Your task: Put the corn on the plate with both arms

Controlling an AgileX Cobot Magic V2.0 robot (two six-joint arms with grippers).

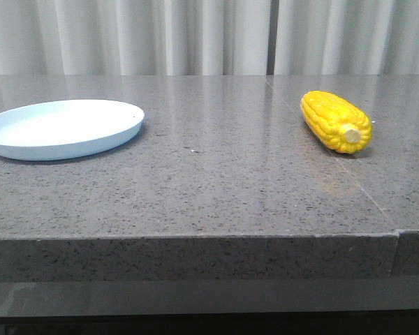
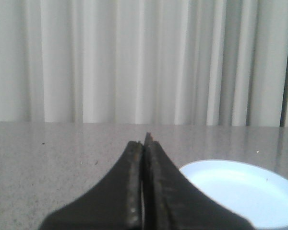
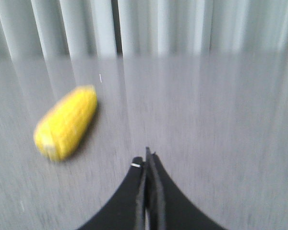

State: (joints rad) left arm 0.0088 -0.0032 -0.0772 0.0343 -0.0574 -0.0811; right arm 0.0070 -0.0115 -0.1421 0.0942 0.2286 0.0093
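Note:
The yellow corn (image 1: 335,121) lies on the grey table at the right, its cream stub end towards the front edge. The pale blue-white plate (image 1: 63,128) sits at the far left, with nothing on it. Neither gripper shows in the front view. In the left wrist view my left gripper (image 2: 144,142) is shut and empty, with the plate (image 2: 245,191) just beside and beyond it. In the blurred right wrist view my right gripper (image 3: 147,158) is shut and empty, and the corn (image 3: 66,122) lies apart from it on the table.
The grey stone table (image 1: 216,181) has a seam running towards its front right corner and a front edge low in the front view. White curtains (image 1: 195,35) hang behind the table.

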